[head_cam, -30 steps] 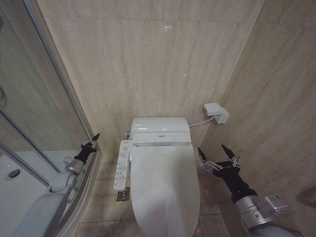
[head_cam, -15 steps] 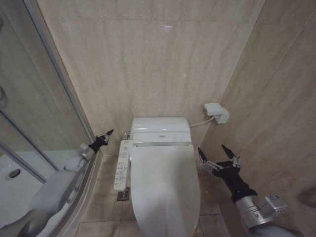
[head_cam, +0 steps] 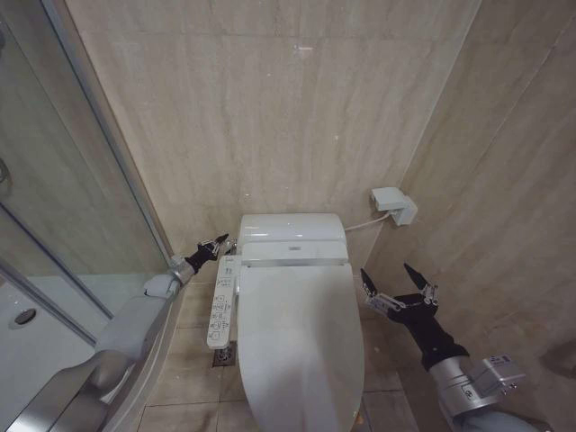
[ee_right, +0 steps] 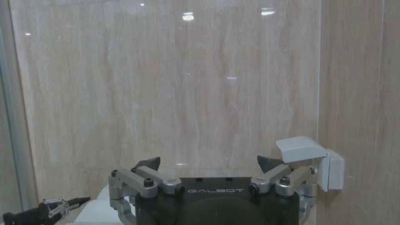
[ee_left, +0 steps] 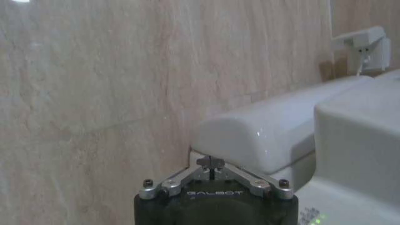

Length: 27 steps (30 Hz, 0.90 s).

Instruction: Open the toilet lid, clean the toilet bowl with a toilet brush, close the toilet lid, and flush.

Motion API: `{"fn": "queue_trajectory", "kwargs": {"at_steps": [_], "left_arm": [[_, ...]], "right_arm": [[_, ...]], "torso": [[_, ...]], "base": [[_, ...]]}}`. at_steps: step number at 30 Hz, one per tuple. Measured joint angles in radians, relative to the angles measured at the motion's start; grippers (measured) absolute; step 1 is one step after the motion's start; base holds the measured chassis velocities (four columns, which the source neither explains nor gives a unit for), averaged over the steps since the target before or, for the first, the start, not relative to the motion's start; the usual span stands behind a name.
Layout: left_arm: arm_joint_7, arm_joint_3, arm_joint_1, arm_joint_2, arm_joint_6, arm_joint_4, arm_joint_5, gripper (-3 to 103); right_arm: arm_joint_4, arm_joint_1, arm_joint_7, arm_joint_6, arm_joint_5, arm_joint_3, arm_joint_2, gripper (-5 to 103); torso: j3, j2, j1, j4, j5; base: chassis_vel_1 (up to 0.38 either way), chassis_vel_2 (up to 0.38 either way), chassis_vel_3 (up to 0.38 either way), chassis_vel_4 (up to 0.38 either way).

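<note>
The toilet lid (head_cam: pixel 301 333) lies shut over the seat, so the toilet bowl is hidden beneath it. The toilet brush is out of view. My left gripper (head_cam: pixel 219 243) is shut with nothing in it. It reaches toward the rear left corner of the toilet, just above the top of the white button-panel arm (head_cam: pixel 220 304). In the left wrist view its fingertips (ee_left: pixel 211 163) meet in front of the toilet's rounded rear housing (ee_left: pixel 262 133). My right gripper (head_cam: pixel 396 281) hovers open beside the lid's right edge, its fingers (ee_right: pixel 147 165) spread wide.
A glass shower enclosure (head_cam: pixel 81 225) and its curved base close off the left side. Tiled walls stand behind and to the right. A white wall box (head_cam: pixel 394 205) with a cable sits right of the toilet's rear. A floor drain (head_cam: pixel 223 356) lies under the button panel.
My left arm has swung right, from beside the shower glass to the toilet's rear left corner. The right arm has not moved.
</note>
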Motion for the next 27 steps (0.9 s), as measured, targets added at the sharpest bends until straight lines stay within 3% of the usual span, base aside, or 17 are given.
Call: {"fn": "queue_trajectory", "kwargs": {"at_steps": [4,13,27], "left_arm": [[0.02,-0.002,-0.004,-0.007,-0.01,0.038,0.006,0],[0.137,0.007,-0.024,0.014,-0.037,0.125,0.008,0],[0.164,0.003,-0.024,0.024,-0.048,0.132,0.01,0]], "right_arm": [[0.0,0.0,0.0,0.0,0.0,0.0,0.0,100],[0.0,0.0,0.0,0.0,0.0,0.0,0.0,100],[0.0,0.0,0.0,0.0,0.0,0.0,0.0,100]], "torso": [[0.0,0.0,0.0,0.0001,-0.0002],[0.0,0.0,0.0,0.0002,-0.0002],[0.0,0.0,0.0,0.0,-0.0003]], "base": [[0.0,0.0,0.0,0.0],[0.0,0.0,0.0,0.0],[0.0,0.0,0.0,0.0]]}}
